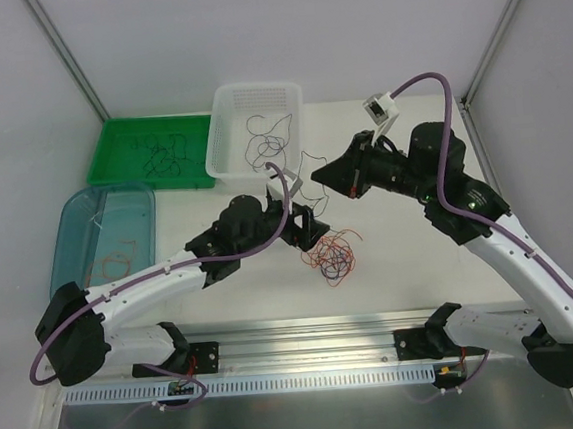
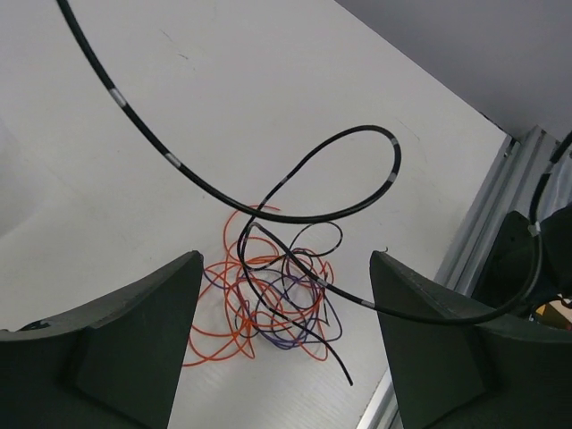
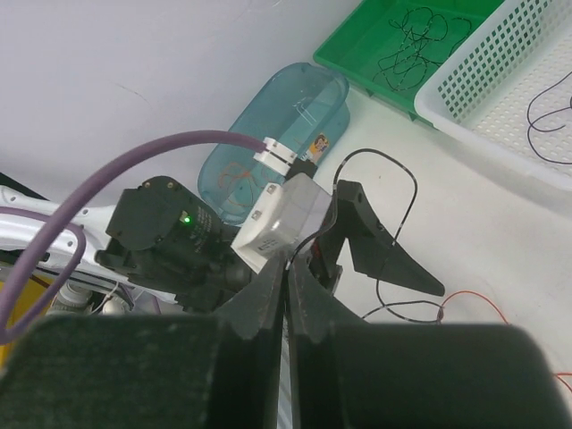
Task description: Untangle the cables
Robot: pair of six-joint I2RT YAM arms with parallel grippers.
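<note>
Left claw [image 2: 284, 268], fingers apart, hangs above the tangle of red, purple and black cables [image 1: 332, 256], which lies on the white counter [image 1: 401, 265] between the two arms. Right claw [image 3: 288, 268], fingers together, is clamped on one black cable [image 2: 174, 161] that loops in the air over the tangle. Further strands lie in the white basket [image 1: 221, 130], green tray [image 1: 119, 139] and blue bin [image 1: 67, 229].

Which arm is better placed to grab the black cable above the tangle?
Probably left: the left gripper is open over the tangle with the black cable between its fingers; the right gripper is shut, apparently holding that cable up.
</note>
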